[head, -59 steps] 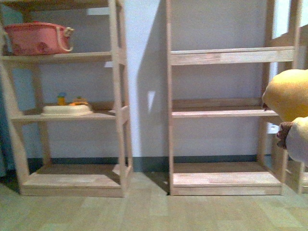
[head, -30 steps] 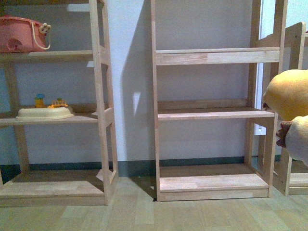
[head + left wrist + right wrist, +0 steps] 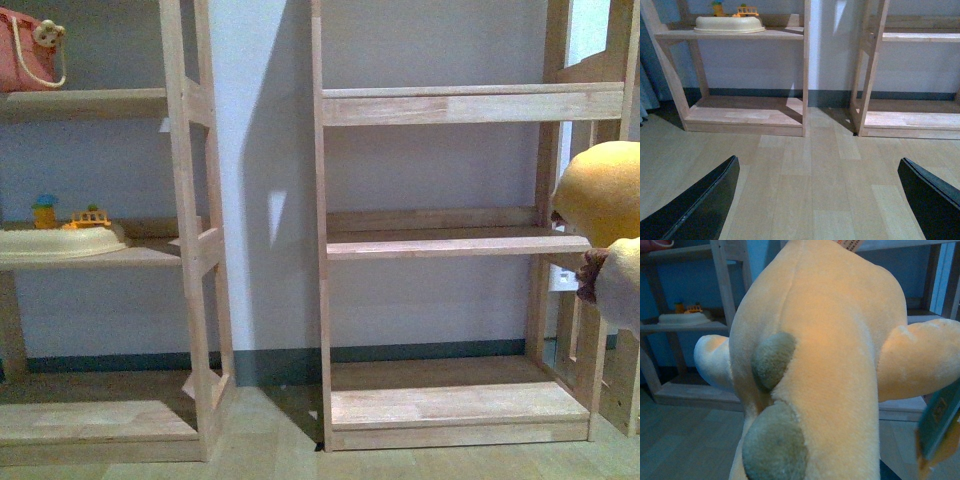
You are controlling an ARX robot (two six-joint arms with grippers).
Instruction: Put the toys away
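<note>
Shelving fills the front view. On the left shelf unit, a pink basket sits on the upper board. A cream tray with small toys on it rests on the middle board. The left gripper hangs wide open over bare floor, with nothing between its jaws. The middle shelf unit stands straight ahead with all its visible boards bare. At the far right edge the plush animal hangs off the floor, near that unit's middle board but not on it. It also fills the right wrist view and hides the right gripper's jaws, so I judge it is clamped there rather than see it. The pickup looks done; the plush is not yet set on any shelf, so placing it and letting go remain.
</note>
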